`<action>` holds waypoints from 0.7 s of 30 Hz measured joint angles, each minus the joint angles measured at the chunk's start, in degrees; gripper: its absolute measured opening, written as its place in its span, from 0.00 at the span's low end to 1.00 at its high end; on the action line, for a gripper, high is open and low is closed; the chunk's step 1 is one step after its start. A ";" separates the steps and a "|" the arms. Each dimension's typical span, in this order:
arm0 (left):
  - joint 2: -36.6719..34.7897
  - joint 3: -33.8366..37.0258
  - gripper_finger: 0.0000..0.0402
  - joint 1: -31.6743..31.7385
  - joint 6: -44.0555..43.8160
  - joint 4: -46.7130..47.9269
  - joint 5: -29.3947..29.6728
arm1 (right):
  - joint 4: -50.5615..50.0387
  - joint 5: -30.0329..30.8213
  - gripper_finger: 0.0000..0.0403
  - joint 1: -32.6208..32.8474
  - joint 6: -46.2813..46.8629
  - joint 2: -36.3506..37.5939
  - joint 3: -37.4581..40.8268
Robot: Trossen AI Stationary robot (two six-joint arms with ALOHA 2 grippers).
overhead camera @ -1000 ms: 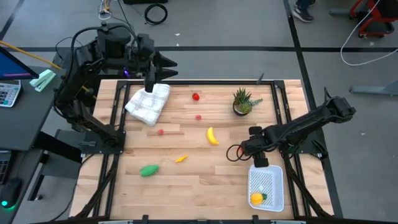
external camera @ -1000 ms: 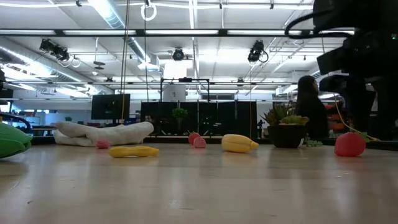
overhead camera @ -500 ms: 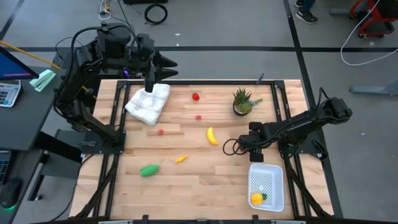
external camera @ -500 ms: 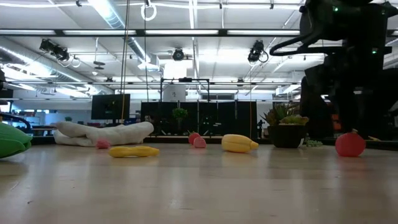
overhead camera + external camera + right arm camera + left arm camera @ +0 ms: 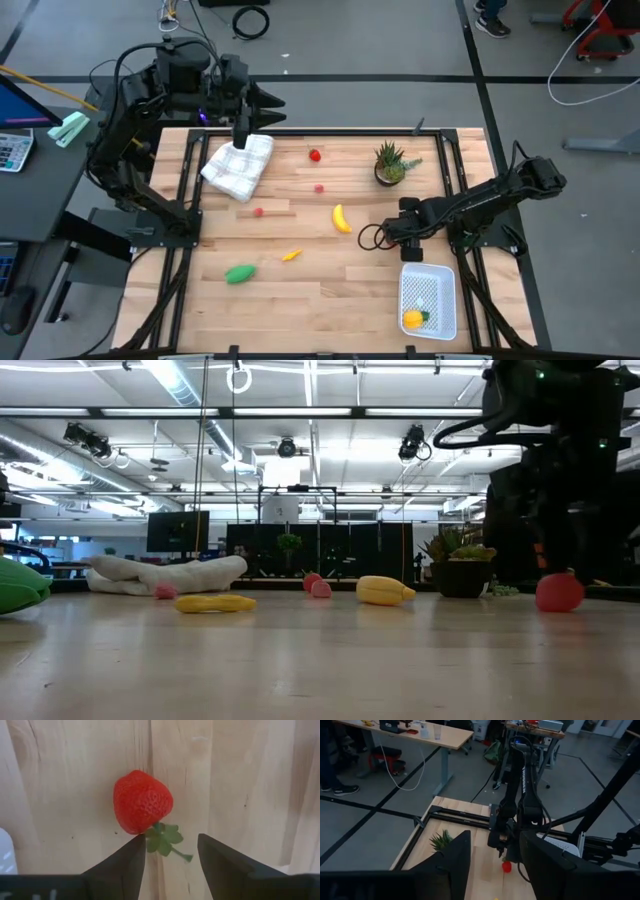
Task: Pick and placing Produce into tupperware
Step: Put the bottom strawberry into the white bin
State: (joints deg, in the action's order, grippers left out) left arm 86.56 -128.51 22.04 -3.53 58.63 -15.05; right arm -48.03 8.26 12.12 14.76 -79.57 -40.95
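My right gripper (image 5: 167,847) is open and points down at a red strawberry (image 5: 142,802) that lies on its side on the wood, its green leaves (image 5: 162,839) between the fingertips. In the high view this gripper (image 5: 405,235) stands just beyond the far end of the white tupperware (image 5: 404,290), which holds a yellow-orange piece (image 5: 412,320). The yellow banana (image 5: 342,218), small red pieces (image 5: 315,155) (image 5: 319,187) (image 5: 258,211), an orange piece (image 5: 291,255) and the green oblong piece (image 5: 240,273) lie spread over the table. My left gripper (image 5: 275,110) waits open at the far left corner.
A white checked cloth (image 5: 240,165) lies crumpled at the far left under the left arm. A small spiky potted plant (image 5: 390,163) stands at the far right, just beyond the right gripper. A black cable loop (image 5: 375,240) hangs beside that gripper. Bare wood lies along the near edge.
My right gripper has moved from over the tupperware's far end toward the far edge and a little left, coming over the strawberry, and is still moving slowly. The left arm and the other produce have not moved.
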 joint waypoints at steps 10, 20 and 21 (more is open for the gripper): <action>0.02 0.00 0.43 0.00 0.24 0.00 0.00 | 4.18 -4.43 0.34 0.00 0.13 -1.19 0.00; 0.02 0.00 0.43 0.00 0.35 -0.04 0.00 | 5.55 -6.28 0.03 -0.11 8.63 -4.58 0.03; 0.02 0.00 0.43 0.00 0.35 -0.04 0.00 | 5.71 -5.91 0.03 -0.11 10.26 -4.22 0.09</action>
State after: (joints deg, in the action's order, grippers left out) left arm 86.59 -128.51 22.04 -3.18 58.59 -15.05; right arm -42.33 2.34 12.01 25.03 -83.79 -40.86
